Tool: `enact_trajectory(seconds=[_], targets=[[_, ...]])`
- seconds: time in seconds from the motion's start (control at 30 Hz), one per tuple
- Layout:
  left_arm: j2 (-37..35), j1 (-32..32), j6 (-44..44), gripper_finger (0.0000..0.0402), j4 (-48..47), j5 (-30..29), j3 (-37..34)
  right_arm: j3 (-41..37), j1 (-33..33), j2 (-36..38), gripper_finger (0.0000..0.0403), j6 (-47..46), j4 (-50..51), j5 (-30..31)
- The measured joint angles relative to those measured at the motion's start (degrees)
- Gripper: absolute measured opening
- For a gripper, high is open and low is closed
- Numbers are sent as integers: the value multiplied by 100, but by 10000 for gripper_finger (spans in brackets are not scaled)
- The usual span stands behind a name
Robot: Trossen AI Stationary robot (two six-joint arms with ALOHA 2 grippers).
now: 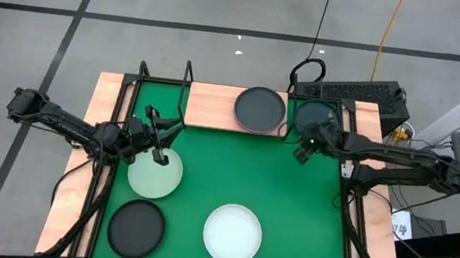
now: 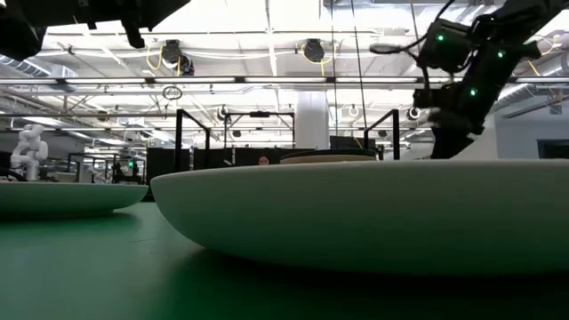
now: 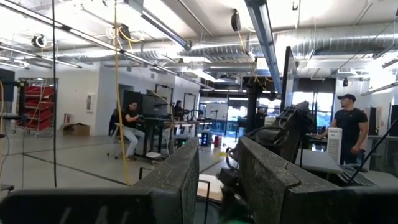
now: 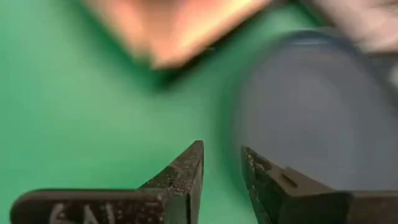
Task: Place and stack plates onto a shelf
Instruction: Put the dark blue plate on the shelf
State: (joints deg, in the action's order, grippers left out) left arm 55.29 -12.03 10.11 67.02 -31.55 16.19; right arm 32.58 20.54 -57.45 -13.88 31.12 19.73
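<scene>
Right wrist view: partial white lettering, unreadable, on left pincer.

Left gripper [image 1: 159, 130] level, right gripper [image 1: 301, 151] pointing down, empty

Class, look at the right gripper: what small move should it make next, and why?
Probably ease the right gripper forward onto the dark plate's rim and shut. Its fingers stand apart and empty, and that plate lies just ahead, beside the shelf rather than on it.
</scene>
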Motion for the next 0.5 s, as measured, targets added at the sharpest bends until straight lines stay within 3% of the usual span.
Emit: enact_trajectory(seconds=[0.07, 0.3, 0.5], targets=[[0, 0, 4, 115, -2, 0, 0, -156, -37, 36, 93, -44, -32, 712], [0, 2, 80, 115, -2, 0, 0, -990, -15, -104, 96, 254, -599, 707], [0, 1, 47, 115, -1, 0, 0, -1585, 57, -147, 148, 258, -1541, 725]])
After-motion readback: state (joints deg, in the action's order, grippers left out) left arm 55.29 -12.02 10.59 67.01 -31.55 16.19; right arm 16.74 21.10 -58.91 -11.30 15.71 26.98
